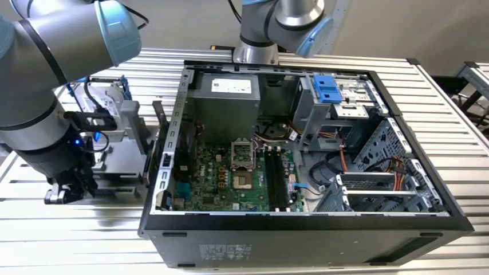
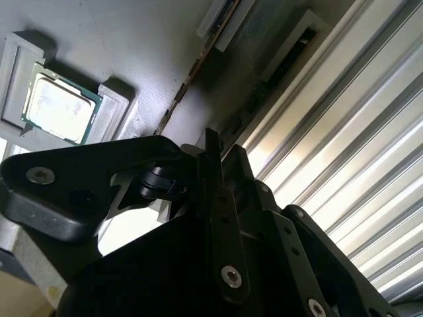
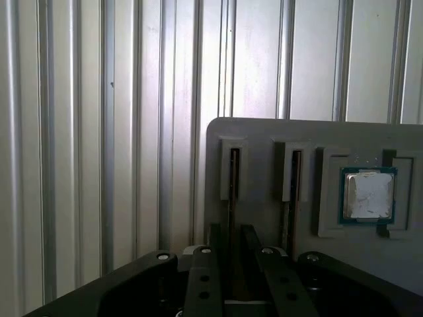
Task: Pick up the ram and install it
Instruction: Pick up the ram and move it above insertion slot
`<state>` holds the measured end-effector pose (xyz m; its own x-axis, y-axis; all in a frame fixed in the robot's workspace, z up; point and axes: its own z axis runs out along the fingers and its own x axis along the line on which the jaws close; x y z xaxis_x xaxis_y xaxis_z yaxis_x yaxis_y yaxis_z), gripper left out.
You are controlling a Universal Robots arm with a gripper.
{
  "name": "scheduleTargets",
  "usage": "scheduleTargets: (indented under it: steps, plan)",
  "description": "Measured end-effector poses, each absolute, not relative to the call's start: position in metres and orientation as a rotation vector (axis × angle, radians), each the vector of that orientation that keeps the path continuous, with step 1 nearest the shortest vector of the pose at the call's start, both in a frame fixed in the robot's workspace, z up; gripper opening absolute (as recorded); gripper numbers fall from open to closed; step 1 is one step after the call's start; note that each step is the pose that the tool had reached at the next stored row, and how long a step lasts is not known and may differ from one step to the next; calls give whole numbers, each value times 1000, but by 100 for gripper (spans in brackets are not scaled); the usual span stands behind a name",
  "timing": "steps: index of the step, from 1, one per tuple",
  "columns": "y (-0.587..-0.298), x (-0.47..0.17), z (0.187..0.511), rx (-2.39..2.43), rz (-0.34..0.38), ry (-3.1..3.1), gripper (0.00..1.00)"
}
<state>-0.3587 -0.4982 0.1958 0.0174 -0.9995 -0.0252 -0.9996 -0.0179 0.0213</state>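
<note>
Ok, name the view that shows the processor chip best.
First wrist view: the processor chip faces the camera squarely. The second wrist view shows it slanted; in the exterior view the arm stands before its tray.

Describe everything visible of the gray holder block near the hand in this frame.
The gray holder block looks like matte plastic with rounded corners and rests on the ribbed metal table. It has two narrow slots with raised collars; the ram stands on edge in the slot by the hand, which is close over that slot's end. Whether the other slot is filled is unclear. Beside the slots, a square recess seats a processor chip, silver lid up, green rim showing.
</note>
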Motion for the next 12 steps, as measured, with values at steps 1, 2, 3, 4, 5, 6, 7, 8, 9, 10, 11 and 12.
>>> scheduleTargets:
  steps: [1,2,3,4,5,6,7,8,9,10,11,12]
  plan:
    - [-498,-359,196,-2239,51,2200,100]
    - [-498,-359,196,-2240,51,2200,100]
    - [-498,-359,196,-2240,51,2199,100]
    - [-498,-360,196,-2240,51,2199,100]
    - [-498,-360,196,-2240,51,2200,100]
    - [-498,-360,196,-2240,51,2199,100]
    - [-498,-360,196,-2240,51,2200,100]
    - [-498,-360,196,-2240,51,2199,100]
    - [-498,-360,196,-2240,51,2200,100]
    - [-498,-360,196,-2239,51,2200,100]
    - [-498,-360,196,-2238,51,2202,100]
    - [-498,-360,196,-2235,51,2204,100]
